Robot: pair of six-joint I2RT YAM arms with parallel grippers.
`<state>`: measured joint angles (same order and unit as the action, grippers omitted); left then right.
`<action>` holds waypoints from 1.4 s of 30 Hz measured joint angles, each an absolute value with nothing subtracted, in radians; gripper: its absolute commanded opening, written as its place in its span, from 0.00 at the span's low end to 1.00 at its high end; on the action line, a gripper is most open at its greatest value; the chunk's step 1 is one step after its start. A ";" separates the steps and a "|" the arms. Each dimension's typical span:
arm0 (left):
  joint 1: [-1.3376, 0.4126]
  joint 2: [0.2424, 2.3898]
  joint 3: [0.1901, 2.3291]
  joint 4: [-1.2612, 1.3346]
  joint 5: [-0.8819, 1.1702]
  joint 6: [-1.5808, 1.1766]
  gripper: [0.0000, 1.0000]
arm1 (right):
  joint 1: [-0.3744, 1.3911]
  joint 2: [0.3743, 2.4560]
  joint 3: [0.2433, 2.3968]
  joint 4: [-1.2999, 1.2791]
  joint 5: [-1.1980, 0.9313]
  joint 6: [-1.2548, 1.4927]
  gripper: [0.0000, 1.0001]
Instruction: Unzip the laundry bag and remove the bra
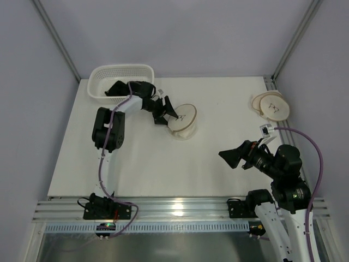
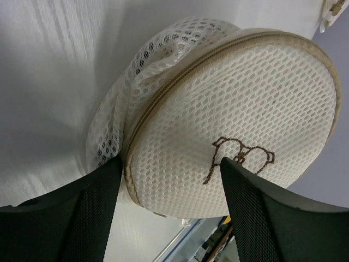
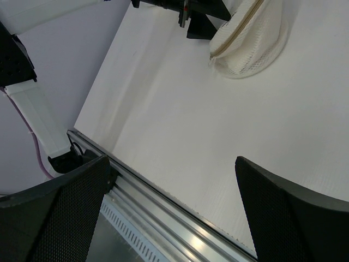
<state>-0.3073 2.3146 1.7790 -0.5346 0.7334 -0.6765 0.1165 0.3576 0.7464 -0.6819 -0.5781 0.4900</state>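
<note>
— Cream-white mesh laundry bag: state its position.

— Middle of the table, toward the far side, right of the white lattice basket. The brown-trimmed zip is closed along every part that shows. The bra is not visible. The mesh hides the contents, so it is presumably inside.

— Left gripper?

— The left gripper is at the bag's left rim. Its fingers are apart, one beside the rim and one over the embroidered top face, with nothing clamped. Judged purpose: to straddle the rim and steady the bag, or to reach the zip pull, which I cannot locate.

— Right gripper?

— The right gripper is spread wide and empty over the near right of the table, well apart from the bag. It is probably in reserve for the pull.

— Clearances?

— Bare table lies between the right gripper and the bag, so the near-right approach is open. The basket, with black cloth in it, sits just beyond the left arm. A second round mesh bag lies at the far right edge, well apart.
</note>
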 measured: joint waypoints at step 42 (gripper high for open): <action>-0.555 1.746 1.071 0.074 0.462 -1.168 0.00 | 0.117 0.423 0.742 -0.744 -0.540 0.440 0.43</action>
<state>-0.5549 1.7462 1.0710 0.0742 0.4618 -1.1683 0.1165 0.4232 0.7422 -0.7437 -0.5400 0.4404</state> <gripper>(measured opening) 0.015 0.422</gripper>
